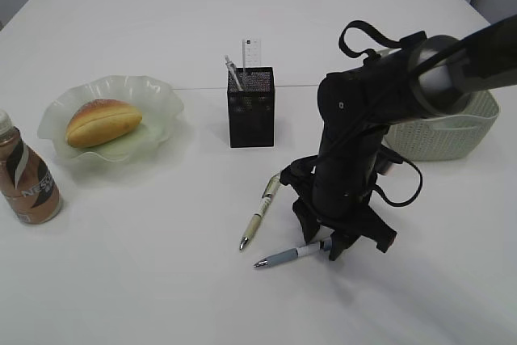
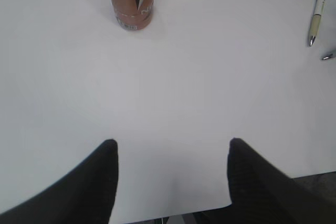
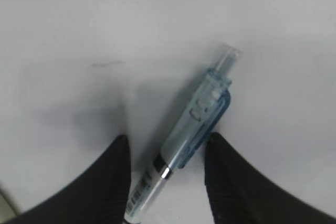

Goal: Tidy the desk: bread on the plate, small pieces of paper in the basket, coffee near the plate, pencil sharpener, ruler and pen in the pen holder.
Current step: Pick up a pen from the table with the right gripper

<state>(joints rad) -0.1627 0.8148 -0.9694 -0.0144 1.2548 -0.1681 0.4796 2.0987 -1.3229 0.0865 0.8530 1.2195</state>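
Straddling a blue pen (image 3: 195, 124) at lower centre, right gripper (image 3: 167, 150) parted, not clamped | left gripper (image 2: 170, 153) wide apart, empty, bottom of frame | bread (image 1: 102, 121) on plate (image 1: 157, 90), upper left

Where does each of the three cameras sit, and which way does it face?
Exterior: raised, slanting down at the white desk; shows the right arm's black gripper.
Left wrist: high over the desk, open black fingers below, brown coffee bottle ahead.
Right wrist: close above the clear blue pen, fingers flanking it.
Shared: exterior and left wrist both show the cream pen.
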